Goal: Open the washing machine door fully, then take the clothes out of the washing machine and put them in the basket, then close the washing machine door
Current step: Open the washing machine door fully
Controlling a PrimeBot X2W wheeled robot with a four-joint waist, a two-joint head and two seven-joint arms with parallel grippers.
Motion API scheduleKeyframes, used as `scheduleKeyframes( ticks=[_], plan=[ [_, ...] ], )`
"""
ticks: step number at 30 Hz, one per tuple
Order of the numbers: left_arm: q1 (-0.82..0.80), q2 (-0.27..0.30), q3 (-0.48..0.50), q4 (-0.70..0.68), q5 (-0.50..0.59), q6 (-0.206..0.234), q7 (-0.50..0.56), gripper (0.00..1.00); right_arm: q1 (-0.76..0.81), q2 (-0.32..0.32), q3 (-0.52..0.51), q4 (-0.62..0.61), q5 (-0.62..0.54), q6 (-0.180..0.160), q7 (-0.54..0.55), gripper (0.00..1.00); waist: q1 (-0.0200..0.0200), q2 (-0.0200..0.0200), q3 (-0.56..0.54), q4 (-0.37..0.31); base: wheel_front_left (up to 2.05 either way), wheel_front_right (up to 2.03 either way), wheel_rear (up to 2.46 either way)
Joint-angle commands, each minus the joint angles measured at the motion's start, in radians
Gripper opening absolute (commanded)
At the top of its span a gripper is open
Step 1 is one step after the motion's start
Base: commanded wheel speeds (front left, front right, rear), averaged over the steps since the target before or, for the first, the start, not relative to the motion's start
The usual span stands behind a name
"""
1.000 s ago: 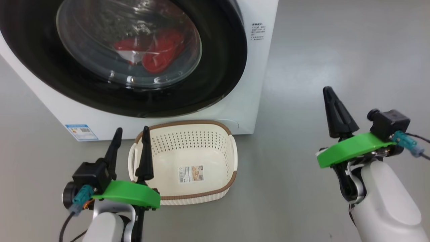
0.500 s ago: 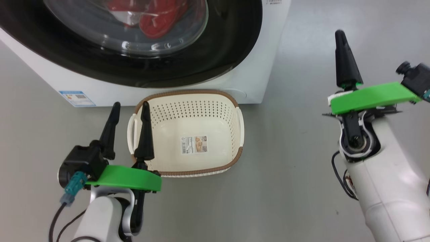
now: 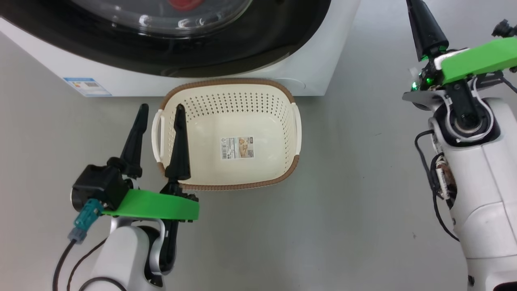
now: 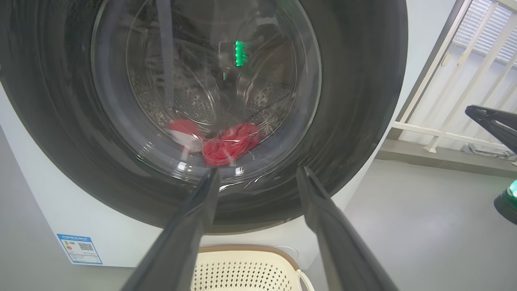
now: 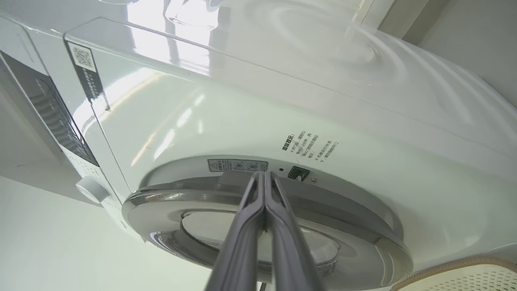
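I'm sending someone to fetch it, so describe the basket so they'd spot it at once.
Find the white washing machine with the black-rimmed round door. On the grey floor in front of it, below the door, sits the basket. Nothing else nearby is cream perforated plastic with a brown rim and a paper label inside.

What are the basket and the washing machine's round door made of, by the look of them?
The basket looks like matte cream plastic, moulded with rows of holes. The washing machine door seems glossy black plastic around clear glass: reflections, red clothes visible behind.
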Motion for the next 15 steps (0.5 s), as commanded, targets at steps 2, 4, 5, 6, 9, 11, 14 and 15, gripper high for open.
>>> scheduleKeyframes(
  ticks=[2,4,5,6,9,11,14,15],
  plan=[
    [-0.019,0.024,0.024,-0.029,-0.012,0.003,-0.009,1.0,-0.042,0.001,-0.001,-0.007,0.048,0.001,0.049,0.0,0.0,-0.0001,0.025,0.016,0.0,0.0,0.0],
    [-0.021,0.024,0.022,-0.03,-0.014,0.003,-0.009,1.0,-0.065,-0.005,-0.011,0.012,0.08,0.001,0.087,0.0,0.0,-0.0001,0.036,0.022,0.0,0.0,0.0],
    [-0.023,0.024,0.02,-0.03,-0.015,0.003,-0.009,1.0,-0.077,-0.007,-0.017,0.021,0.097,0.001,0.105,0.0,0.0,-0.0001,0.041,0.025,0.0,0.0,0.0],
    [-0.024,0.024,0.019,-0.031,-0.016,0.002,-0.009,1.0,-0.087,-0.009,-0.021,0.03,0.112,0.001,0.124,0.0,0.0,-0.0001,0.046,0.029,0.0,0.0,0.0],
    [-0.027,0.024,0.016,-0.032,-0.018,0.003,-0.009,1.0,-0.109,-0.013,-0.024,0.047,0.142,0.001,0.167,0.0,0.0,-0.0001,0.058,0.036,0.0,0.0,0.0],
    [-0.032,0.024,0.011,-0.031,-0.017,0.002,-0.009,1.0,-0.132,-0.019,-0.021,0.064,0.158,0.001,0.203,0.0,0.0,-0.0001,0.071,0.042,0.0,0.0,0.0],
    [-0.042,0.024,0.003,-0.031,-0.012,0.001,-0.009,1.0,-0.171,-0.026,-0.013,0.086,0.166,0.001,0.239,0.0,0.0,-0.0001,0.093,0.049,0.0,0.0,0.0],
    [-0.045,0.024,0.0,-0.033,-0.012,0.001,-0.009,1.0,-0.183,-0.027,-0.011,0.092,0.169,0.001,0.249,0.0,0.0,-0.0001,0.099,0.051,0.0,0.0,0.0]
  ],
)
